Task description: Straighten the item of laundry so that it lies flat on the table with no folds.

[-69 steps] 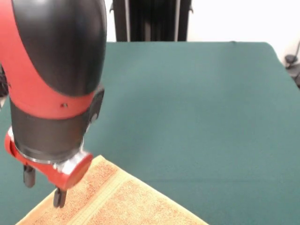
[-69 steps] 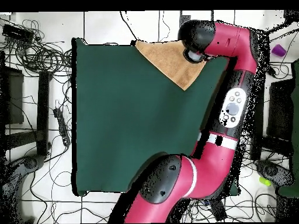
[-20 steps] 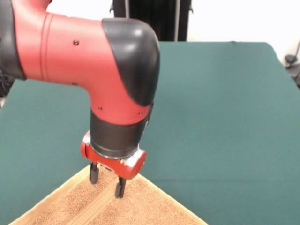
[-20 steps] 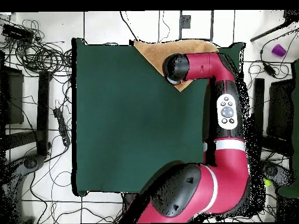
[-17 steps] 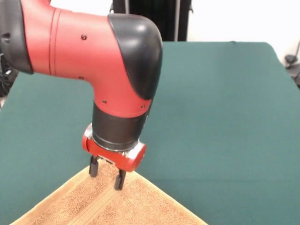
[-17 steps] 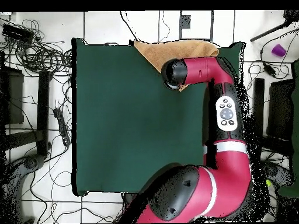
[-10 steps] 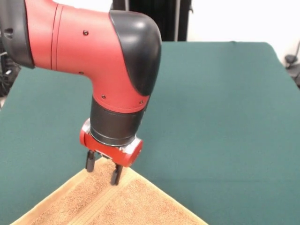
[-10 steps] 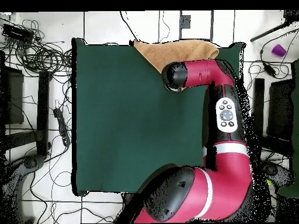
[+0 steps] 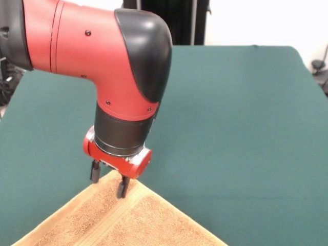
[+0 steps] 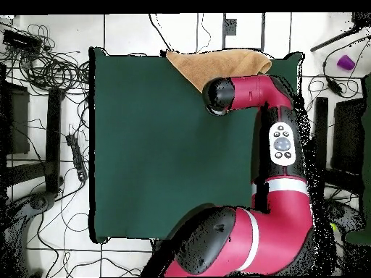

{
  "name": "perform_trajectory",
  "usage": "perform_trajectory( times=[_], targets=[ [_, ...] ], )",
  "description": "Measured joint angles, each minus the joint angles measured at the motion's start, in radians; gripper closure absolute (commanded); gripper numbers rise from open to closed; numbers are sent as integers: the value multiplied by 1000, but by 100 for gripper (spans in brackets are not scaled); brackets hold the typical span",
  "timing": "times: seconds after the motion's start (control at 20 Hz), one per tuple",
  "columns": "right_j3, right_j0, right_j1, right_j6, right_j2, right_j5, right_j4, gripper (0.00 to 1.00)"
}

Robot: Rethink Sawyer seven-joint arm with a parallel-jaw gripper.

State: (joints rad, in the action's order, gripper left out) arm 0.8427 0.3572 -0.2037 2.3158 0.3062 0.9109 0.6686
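Because the towel [image 9: 118, 220] lies at the edge of the table [image 9: 236, 118] with part hanging off (see the overhead view), a hard pull could drag it off. Your gripper [image 9: 108, 181] sits at its far corner, fingers apart, holding nothing. If it closes too high, you could miss the cloth.

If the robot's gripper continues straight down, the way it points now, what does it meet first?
Most likely the pointed corner of the orange-tan terry-cloth towel. The open gripper hangs right over that corner, one finger near each edge; the dark green table lies beneath. Its height above the cloth is unclear.
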Motion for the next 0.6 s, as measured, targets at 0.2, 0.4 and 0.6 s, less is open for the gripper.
perform_trajectory(
  times=[0.2, 0.4, 0.6],
  targets=[
    [0, -1, 0, 0, -6, 0, -8, 0],
    [0, -2, 0, 0, -11, 0, -14, 100],
    [0, -2, 2, 0, -27, 0, -27, 100]
  ],
)
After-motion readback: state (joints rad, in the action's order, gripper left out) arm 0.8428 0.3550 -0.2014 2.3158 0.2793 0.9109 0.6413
